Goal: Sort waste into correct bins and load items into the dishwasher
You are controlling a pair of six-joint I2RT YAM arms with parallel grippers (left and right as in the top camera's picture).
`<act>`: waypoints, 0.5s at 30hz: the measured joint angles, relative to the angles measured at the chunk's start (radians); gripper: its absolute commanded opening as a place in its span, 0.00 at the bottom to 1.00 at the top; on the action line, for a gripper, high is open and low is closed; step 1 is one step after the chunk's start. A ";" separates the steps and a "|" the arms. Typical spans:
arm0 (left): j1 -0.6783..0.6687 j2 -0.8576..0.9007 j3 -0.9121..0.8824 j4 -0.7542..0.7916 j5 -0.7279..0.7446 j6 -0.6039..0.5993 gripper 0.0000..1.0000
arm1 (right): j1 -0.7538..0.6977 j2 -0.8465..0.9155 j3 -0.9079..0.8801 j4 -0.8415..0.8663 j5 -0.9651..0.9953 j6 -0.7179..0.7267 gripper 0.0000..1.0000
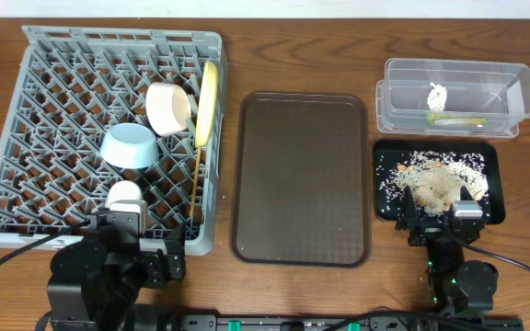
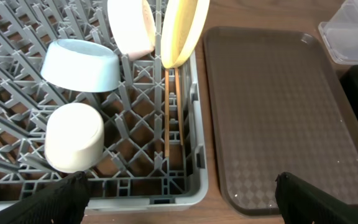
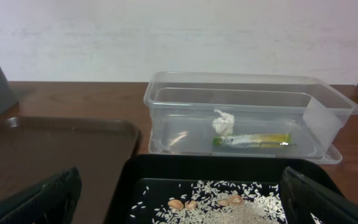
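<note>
The grey dish rack holds the yellow plate on edge, the cream-white bowl, the light blue bowl, the white cup and the chopsticks. The clear tub holds the white tissue and the green-and-yellow wrapper. The black tray holds rice-like scraps. My left gripper is open and empty at the rack's near right corner. My right gripper is open and empty over the black tray's near edge.
The brown serving tray lies bare between the rack and the bins. The rack's front wall sits just below my left fingers. Wooden table shows around everything.
</note>
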 measured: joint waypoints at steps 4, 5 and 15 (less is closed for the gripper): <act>0.044 -0.036 -0.033 0.023 -0.003 0.001 0.96 | 0.000 0.000 0.000 0.000 0.000 0.000 0.99; 0.054 -0.057 -0.056 0.040 -0.004 0.001 0.96 | 0.000 0.000 0.000 0.000 -0.001 0.000 0.99; 0.069 -0.319 -0.478 0.432 -0.008 -0.011 0.96 | 0.000 0.000 0.000 0.000 -0.004 0.000 0.99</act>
